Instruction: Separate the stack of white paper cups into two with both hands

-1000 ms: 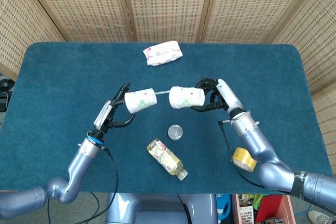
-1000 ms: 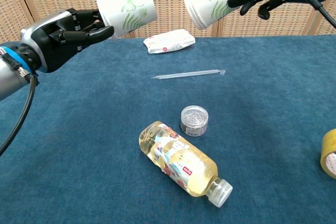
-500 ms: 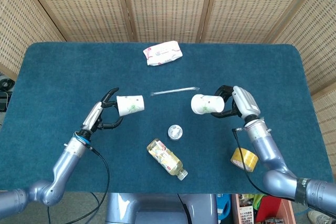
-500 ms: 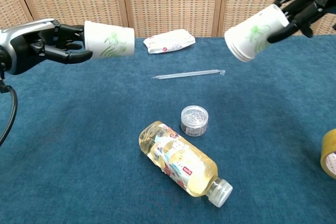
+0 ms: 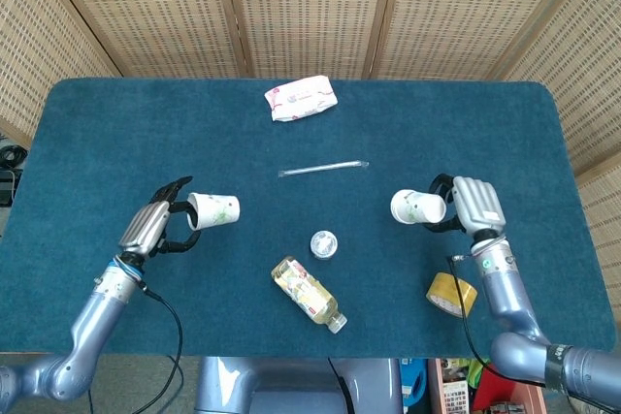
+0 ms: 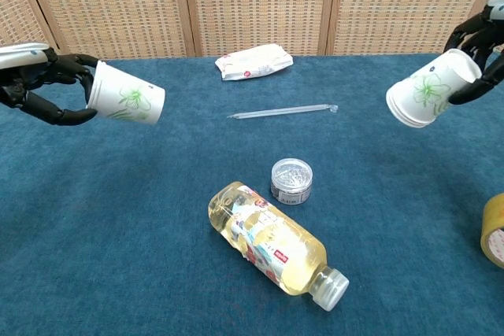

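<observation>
The blue-covered table (image 5: 87,133) carries everything, with the round clear plastic jar near its middle as the landmark; the left arm (image 5: 92,322) reaches in from the near left corner and the right arm (image 5: 509,298) from the near right; the left hand (image 5: 155,228), well left of the jar, has its fingers wrapped round the rim end of one white paper cup (image 5: 212,210), which lies tilted on its side in the air with its base pointing toward the jar; the right hand (image 5: 473,206), well right of the jar, holds the second white paper cup (image 5: 418,207) the other way round, fingers closed round its base and its mouth turned inward; the two cups are well apart; a clear plastic drink bottle (image 5: 308,293) of yellowish liquid lies on its side just in front of the jar; a white wrapped packet (image 5: 301,98) lies far behind the jar; a roll of yellow tape (image 5: 452,295) sits near the right forearm; a thin clear straw (image 5: 322,169) lies crosswise behind the jar.
</observation>
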Available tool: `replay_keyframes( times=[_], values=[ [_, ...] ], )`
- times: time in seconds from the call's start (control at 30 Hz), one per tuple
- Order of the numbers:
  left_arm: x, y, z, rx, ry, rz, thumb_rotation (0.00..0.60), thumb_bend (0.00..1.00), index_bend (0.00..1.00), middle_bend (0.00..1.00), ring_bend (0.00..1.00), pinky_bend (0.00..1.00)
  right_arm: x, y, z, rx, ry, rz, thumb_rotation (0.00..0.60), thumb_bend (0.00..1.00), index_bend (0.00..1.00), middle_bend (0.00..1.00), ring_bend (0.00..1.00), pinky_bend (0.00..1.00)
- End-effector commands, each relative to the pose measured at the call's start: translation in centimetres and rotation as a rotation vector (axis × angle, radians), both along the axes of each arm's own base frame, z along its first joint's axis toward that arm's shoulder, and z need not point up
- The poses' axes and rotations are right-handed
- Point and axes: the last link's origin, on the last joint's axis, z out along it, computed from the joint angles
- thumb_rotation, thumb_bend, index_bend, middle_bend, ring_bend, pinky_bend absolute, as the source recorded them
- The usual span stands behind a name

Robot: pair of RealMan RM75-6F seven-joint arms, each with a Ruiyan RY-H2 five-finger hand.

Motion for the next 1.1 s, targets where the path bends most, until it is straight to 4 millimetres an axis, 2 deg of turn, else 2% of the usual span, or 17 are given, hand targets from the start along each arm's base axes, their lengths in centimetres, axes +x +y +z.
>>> replay_keyframes(
  times=[0.03, 0.17, 0.3, 0.37, 0.43, 0.53, 0.63, 0.73, 0.83, 0.97, 1.1],
  values=[
    [-1.4, -1.0, 0.1, -0.003, 0.067, 0.035, 0.6, 0.43, 0.66, 0.03, 0.0, 0.0, -1.3, 0.8, -0.8, 0.002, 0.043, -0.013, 0.6, 0.21, 0.76, 0.59, 0.51, 0.74],
    [-2.1, -1.3, -0.1, 0.008, 0.102, 0.037, 0.6, 0.43, 0.58, 0.0, 0.0, 0.0, -2.1, 1.3, -1.5, -0.004, 0.078, -0.009, 0.6, 0.21, 0.76, 0.56, 0.5, 0.73],
    [-2.7, -1.4, -0.2, 0.032, 0.151, 0.016, 0.6, 0.43, 0.5, 0.0, 0.0, 0.0, -2.9, 1.5, -2.0, -0.016, 0.123, 0.005, 0.6, 0.21, 0.74, 0.52, 0.45, 0.7],
    [-2.9, -1.5, -0.3, 0.036, 0.163, 0.012, 0.6, 0.43, 0.43, 0.0, 0.0, 0.0, -3.2, 1.6, -2.1, -0.02, 0.137, 0.01, 0.6, 0.21, 0.69, 0.45, 0.39, 0.66],
    [-3.1, -1.6, -0.4, 0.04, 0.181, 0.008, 0.6, 0.43, 0.29, 0.0, 0.0, 0.0, -3.6, 1.8, -2.3, -0.019, 0.154, 0.013, 0.6, 0.21, 0.6, 0.35, 0.28, 0.58],
    [-3.2, -1.7, -0.6, 0.053, 0.187, 0.001, 0.6, 0.43, 0.14, 0.0, 0.0, 0.0, -3.9, 2.0, -2.4, -0.018, 0.156, 0.015, 0.6, 0.21, 0.46, 0.21, 0.14, 0.45],
    [-3.1, -1.9, -0.4, 0.071, 0.18, -0.003, 0.6, 0.42, 0.06, 0.0, 0.0, 0.0, -4.1, 2.2, -2.2, -0.025, 0.162, 0.021, 0.6, 0.21, 0.36, 0.1, 0.03, 0.34],
    [-3.1, -2.3, 0.1, 0.101, 0.177, -0.009, 0.6, 0.39, 0.01, 0.0, 0.0, 0.0, -4.0, 2.5, -1.7, -0.042, 0.152, 0.033, 0.6, 0.21, 0.29, 0.01, 0.0, 0.24],
    [-3.2, -2.7, 0.7, 0.12, 0.177, -0.01, 0.6, 0.38, 0.01, 0.0, 0.0, 0.0, -4.0, 2.8, -1.3, -0.051, 0.155, 0.042, 0.6, 0.19, 0.27, 0.0, 0.0, 0.18],
    [-3.7, -3.7, 1.9, 0.151, 0.214, -0.027, 0.6, 0.38, 0.0, 0.0, 0.0, 0.0, -4.2, 3.8, -0.7, -0.065, 0.174, 0.056, 0.6, 0.18, 0.26, 0.0, 0.0, 0.15],
    [-4.4, -4.9, 3.1, 0.169, 0.277, -0.04, 0.6, 0.33, 0.0, 0.0, 0.0, 0.0, -4.6, 5.1, -0.1, -0.076, 0.209, 0.084, 0.6, 0.16, 0.23, 0.0, 0.0, 0.11]
  ],
)
